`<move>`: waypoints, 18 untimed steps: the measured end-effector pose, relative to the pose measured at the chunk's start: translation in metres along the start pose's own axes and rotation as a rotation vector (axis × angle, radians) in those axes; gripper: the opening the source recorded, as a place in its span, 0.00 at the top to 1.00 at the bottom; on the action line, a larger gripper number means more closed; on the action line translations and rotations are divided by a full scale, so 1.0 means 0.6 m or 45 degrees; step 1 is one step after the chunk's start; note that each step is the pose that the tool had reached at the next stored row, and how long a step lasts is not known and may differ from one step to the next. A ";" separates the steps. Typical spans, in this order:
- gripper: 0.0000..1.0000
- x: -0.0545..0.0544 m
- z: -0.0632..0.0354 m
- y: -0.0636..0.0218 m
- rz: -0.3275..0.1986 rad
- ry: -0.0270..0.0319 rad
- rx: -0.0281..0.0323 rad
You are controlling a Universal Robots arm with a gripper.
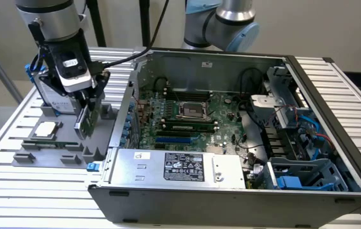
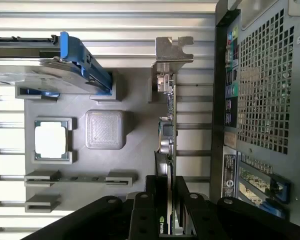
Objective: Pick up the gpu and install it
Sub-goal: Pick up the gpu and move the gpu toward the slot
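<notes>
Grip: the hand (image 2: 168, 189) is closed on the gpu (image 2: 168, 125) edge.
Position: gpu is held on edge over the grey tray (image 1: 40, 158), beside the computer case (image 1: 231, 202).

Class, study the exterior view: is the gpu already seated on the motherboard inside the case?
No, the gpu stands gripped by the tool at the grey tray, outside the case.
</notes>
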State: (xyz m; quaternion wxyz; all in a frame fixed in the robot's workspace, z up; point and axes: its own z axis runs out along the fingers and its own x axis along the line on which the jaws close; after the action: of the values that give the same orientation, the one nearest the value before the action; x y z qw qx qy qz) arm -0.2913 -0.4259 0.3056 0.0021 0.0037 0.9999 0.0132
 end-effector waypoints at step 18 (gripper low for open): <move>0.73 -0.044 -0.136 0.004 0.000 0.0057 0.0000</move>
State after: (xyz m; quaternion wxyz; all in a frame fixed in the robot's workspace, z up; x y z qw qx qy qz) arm -0.2652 -0.4259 0.3876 -0.0001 0.0037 0.9999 0.0132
